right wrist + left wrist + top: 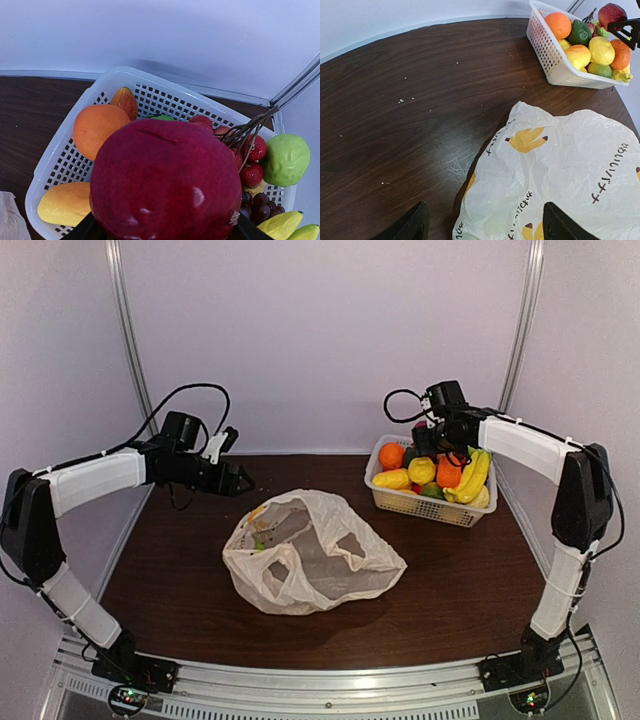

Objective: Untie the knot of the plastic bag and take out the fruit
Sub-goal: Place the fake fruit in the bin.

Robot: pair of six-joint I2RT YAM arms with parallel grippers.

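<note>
Nearest me, the plastic bag (pixel 310 560) lies slack and crumpled on the table (pixel 180 590), cream with yellow banana marks. My left gripper (pixel 243 480) hovers spread wide and empty by its far left edge. Beyond, my right gripper (pixel 165 231) clamps a dark red fruit (pixel 165 185) over the basket (pixel 425 505). Yellow-green shapes inside the bag are too blurred to make out.

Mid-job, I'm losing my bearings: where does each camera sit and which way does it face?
Top: fixed above and behind the robot, looking down on the table, bag and basket; left arm and right arm show.
Left wrist: above the bag, facing the basket; the left gripper, open, shows at the bottom edge.
Right wrist: over the basket, facing the back wall; right gripper holds a red fruit.
Shared: both wrist views show basket and red fruit.
</note>
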